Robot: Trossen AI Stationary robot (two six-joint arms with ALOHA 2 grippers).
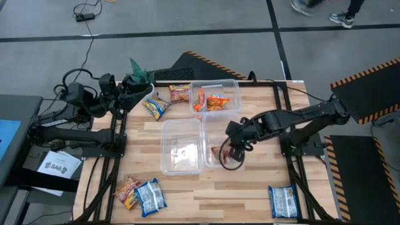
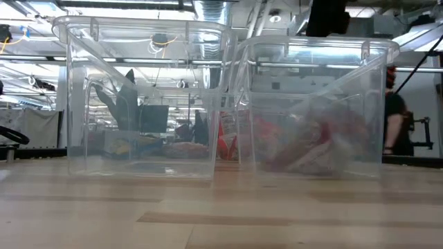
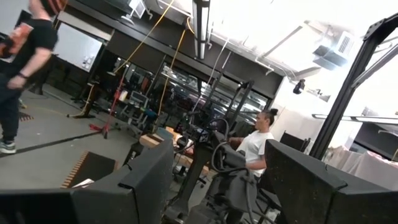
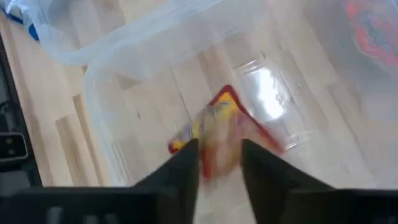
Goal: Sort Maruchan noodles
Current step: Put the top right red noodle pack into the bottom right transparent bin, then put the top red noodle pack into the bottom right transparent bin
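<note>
My right gripper (image 1: pixel 229 156) reaches from the right into the near right clear tub (image 2: pixel 379 104) and is opening above a red-and-yellow noodle packet (image 4: pixel 219 127), which the low view shows as a red blur (image 2: pixel 311 145). The near left tub (image 1: pixel 181 147) holds no packet. The far tub (image 1: pixel 232 84) holds orange packets (image 1: pixel 209 101). Loose packets lie on the table: yellow-and-blue (image 1: pixel 155 107) and orange (image 1: pixel 180 92) far left, orange (image 1: pixel 127 190) and blue (image 1: pixel 150 197) near left, blue (image 1: pixel 282 201) near right. My left gripper (image 3: pixel 217 186) waits open by the table's far left corner (image 1: pixel 132 94). My right gripper has let go of the red-and-yellow packet below its two fingers (image 4: pixel 186 171), coming slanting down from above and the right. The packet drops loose into the tub (image 4: pixel 99 112); whether it touches the tub floor I cannot tell.
A small potted green plant (image 1: pixel 139 76) stands at the far left corner beside my left gripper. The three tubs fill the table's middle. Bare wood lies along the near edge (image 1: pixel 212 200). People show in the room beyond (image 3: pixel 258 140).
</note>
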